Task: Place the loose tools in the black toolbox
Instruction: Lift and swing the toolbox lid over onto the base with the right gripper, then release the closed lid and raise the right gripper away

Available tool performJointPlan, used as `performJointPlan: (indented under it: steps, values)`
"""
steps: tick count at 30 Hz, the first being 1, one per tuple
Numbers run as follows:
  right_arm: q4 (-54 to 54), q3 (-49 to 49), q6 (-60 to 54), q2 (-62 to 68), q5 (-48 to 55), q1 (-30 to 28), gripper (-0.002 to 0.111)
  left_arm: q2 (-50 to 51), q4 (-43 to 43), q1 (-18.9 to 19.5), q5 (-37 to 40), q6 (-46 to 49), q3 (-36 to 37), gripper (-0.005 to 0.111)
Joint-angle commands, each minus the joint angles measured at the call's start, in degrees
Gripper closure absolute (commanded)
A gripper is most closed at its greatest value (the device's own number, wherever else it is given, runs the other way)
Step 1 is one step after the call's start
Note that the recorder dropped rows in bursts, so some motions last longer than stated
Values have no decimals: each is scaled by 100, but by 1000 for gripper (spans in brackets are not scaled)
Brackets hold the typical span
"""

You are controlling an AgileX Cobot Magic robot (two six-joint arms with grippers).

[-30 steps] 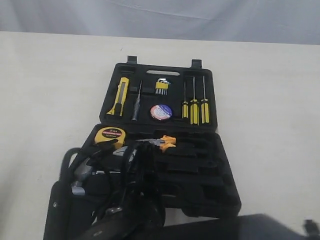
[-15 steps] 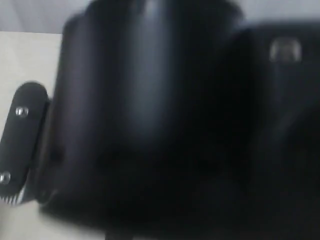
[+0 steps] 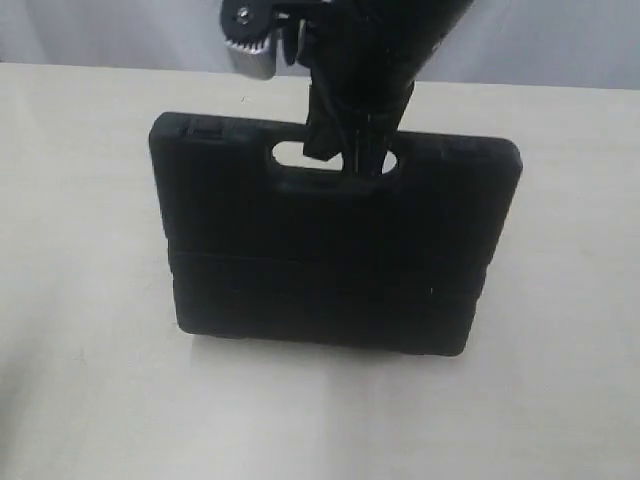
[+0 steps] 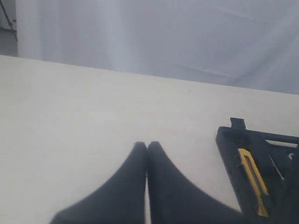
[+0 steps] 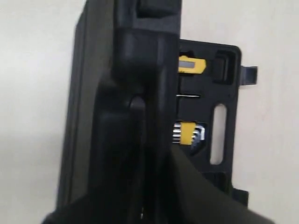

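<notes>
Right fingers are clamping the black toolbox by its raised half; left fingers are pressing together beside it. Yellow-black utility knife is lying inside. Slipping grip risks slamming, spilling tools.

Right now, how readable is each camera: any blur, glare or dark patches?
Exterior view: evenly lit, no glare, but the black toolbox is a featureless dark slab. Left wrist view: the left gripper is out of focus; the yellow-black utility knife reads clearly. Right wrist view: near toolbox wall blurred, dark.
</notes>
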Motion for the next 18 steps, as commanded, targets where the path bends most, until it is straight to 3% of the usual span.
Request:
performJointPlan:
  steps: [1, 5, 12, 14, 16, 17, 18]
  values:
    - [-56, -320, -1036, 882, -375, -859, 109, 23, -47, -33, 18, 2, -30, 107]
    - [-131, -510, -1448, 1587, -1446, -1208, 109, 23, -47, -33, 18, 2, -30, 107]
    - [-236, -510, -1435, 2486, -3390, -1287, 108, 23, -47, -33, 18, 2, -30, 107]
    - [-236, -510, -1422, 2741, -3586, -1287, 98, 23, -47, -33, 18, 2, -30, 107]
    - [-236, -510, -1392, 2927, -3583, -1287, 78, 23, -47, -33, 18, 2, -30, 107]
    - [-236, -510, -1244, 3011, -3583, -1287, 58, 23, -47, -33, 18, 2, -30, 107]
    - [-236, -510, -1228, 3036, -3583, -1287, 50, 23, -47, -33, 18, 2, -30, 107]
